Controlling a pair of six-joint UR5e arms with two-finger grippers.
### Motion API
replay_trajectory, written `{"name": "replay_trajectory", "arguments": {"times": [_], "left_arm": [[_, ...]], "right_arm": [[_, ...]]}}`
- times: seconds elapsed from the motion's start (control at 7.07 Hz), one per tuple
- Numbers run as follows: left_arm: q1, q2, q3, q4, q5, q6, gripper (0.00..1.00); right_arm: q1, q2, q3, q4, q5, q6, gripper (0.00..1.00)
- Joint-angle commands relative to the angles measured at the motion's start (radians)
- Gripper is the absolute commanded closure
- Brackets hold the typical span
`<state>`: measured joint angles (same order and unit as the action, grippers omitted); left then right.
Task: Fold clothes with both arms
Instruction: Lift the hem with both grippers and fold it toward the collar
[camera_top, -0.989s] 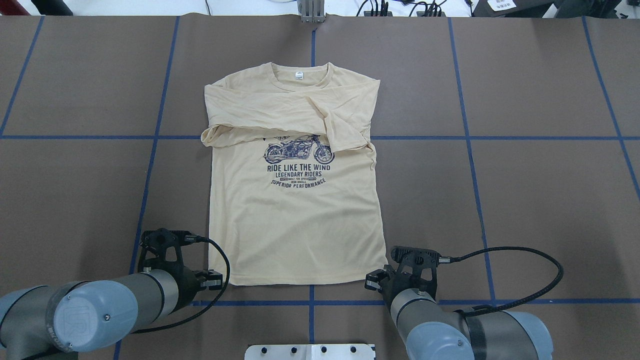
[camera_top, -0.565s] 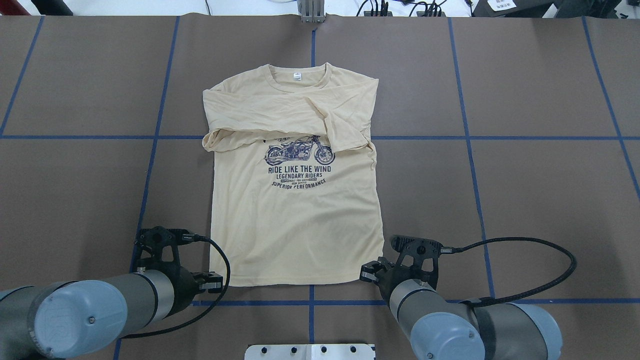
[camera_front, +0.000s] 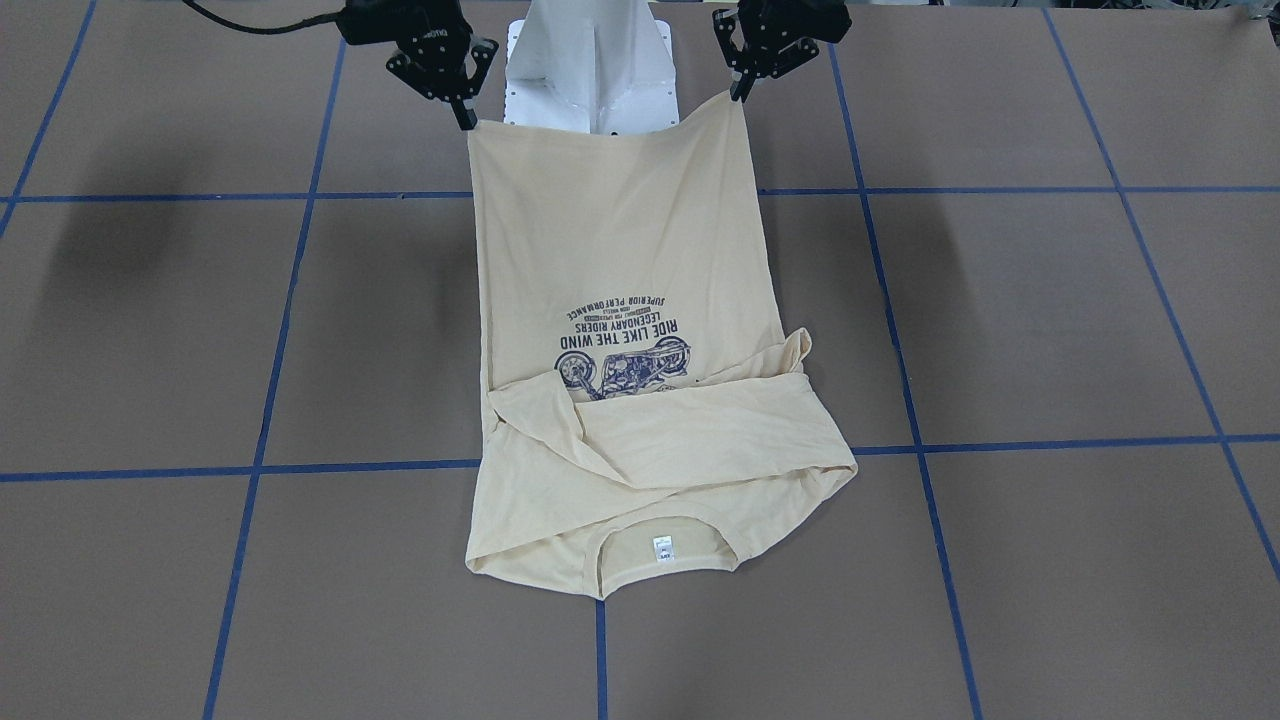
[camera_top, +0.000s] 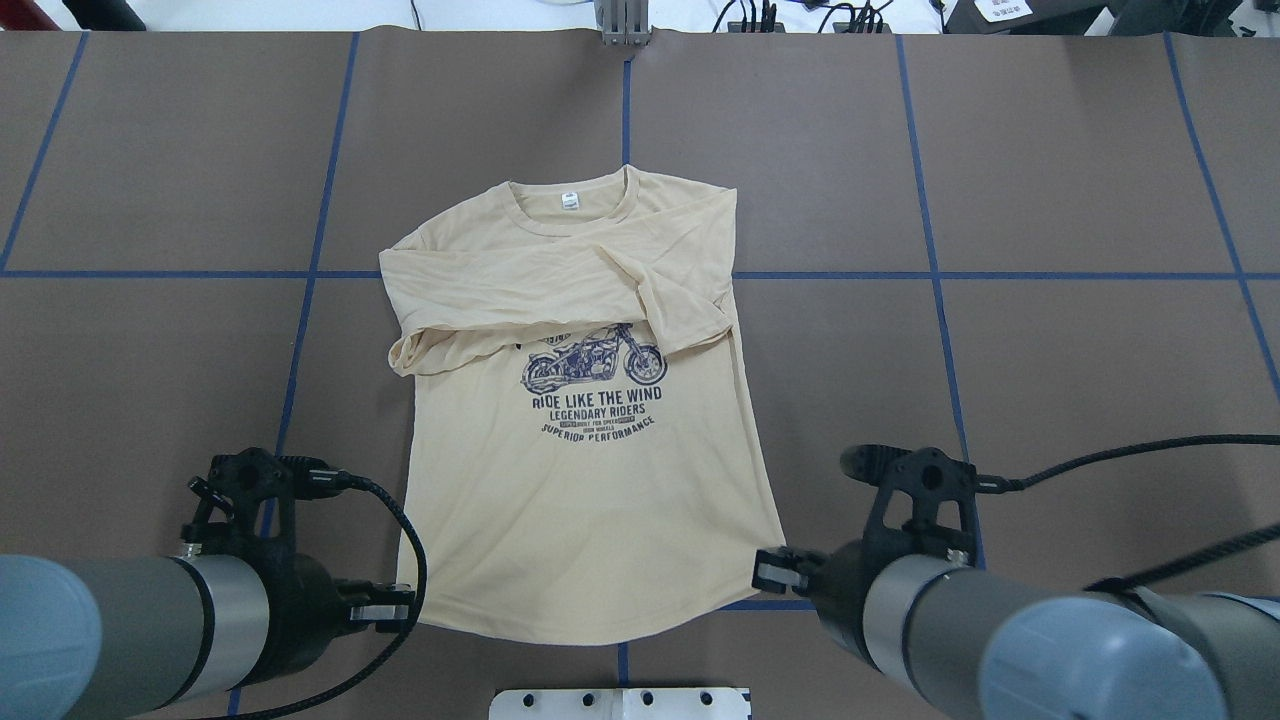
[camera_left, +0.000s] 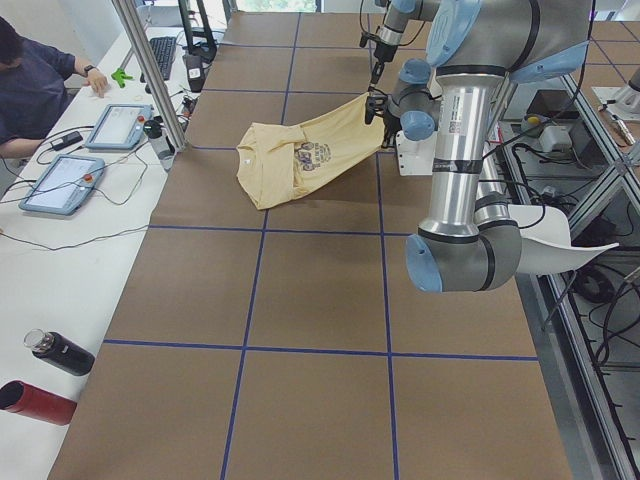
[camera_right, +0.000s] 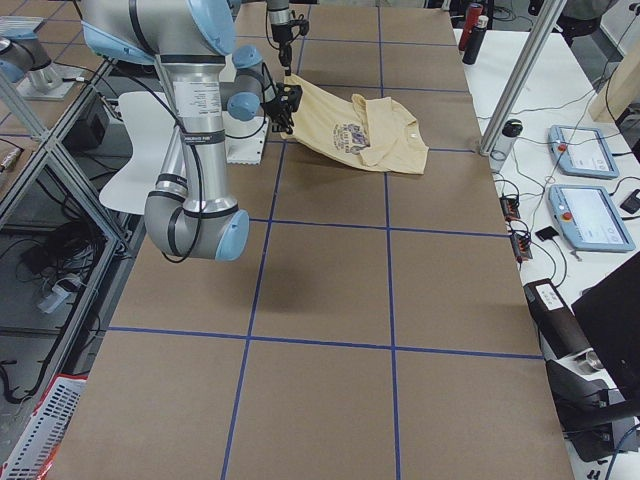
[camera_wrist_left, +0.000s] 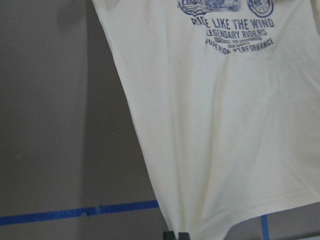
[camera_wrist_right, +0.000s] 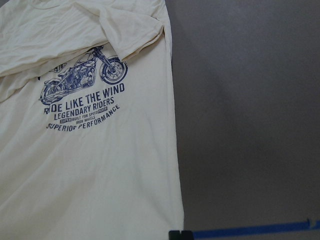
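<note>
Your left claw (camera_top: 385, 612) is pinched tight on one hem corner of the T-shirt (camera_top: 590, 500), and your right claw (camera_top: 772, 572) is clamped just as tight on the other corner, so the hem sags in a shallow curve between the two claws. Both hold it raised off the counter (camera_top: 1050, 350). From the claws the cloth slopes down and away, and only the far end, with the collar (camera_top: 565, 218), rests on the counter well ahead of them. Gripping at the very corners looks deliberate: it makes the hem a nearly straight edge with little sag in the middle, so it can be carried as one line. The sleeves (camera_top: 500, 300) lie crossed over the chest, beyond the print (camera_top: 595, 385) as seen from the claws, which narrows the shirt to a plain rectangle. I judge you are at the bottom-to-top fold: the hem would go forward over the print to the collar. Hold the claws level and evenly apart, or the thin cloth may skew or drag the collar end.
</note>
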<state>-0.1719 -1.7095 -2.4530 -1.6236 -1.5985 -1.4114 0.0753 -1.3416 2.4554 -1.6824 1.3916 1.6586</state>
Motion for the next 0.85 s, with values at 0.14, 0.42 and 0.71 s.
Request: {"name": "replay_trajectory", "arguments": {"times": [0.14, 0.42, 0.71], "left_arm": [[0.018, 0.001, -0.112, 0.046, -0.034, 0.002, 1.0], [0.008, -0.007, -0.089, 0.05, -0.044, 0.002, 1.0], [-0.087, -0.094, 0.05, 0.05, -0.034, 0.003, 1.0]], "right_arm": [[-0.149, 0.009, 0.272, -0.253, 0.011, 0.015, 1.0], [-0.068, 0.025, 0.216, -0.254, 0.009, 0.013, 1.0], [0.068, 0.18, -0.006, -0.246, 0.007, 0.001, 1.0]]}}
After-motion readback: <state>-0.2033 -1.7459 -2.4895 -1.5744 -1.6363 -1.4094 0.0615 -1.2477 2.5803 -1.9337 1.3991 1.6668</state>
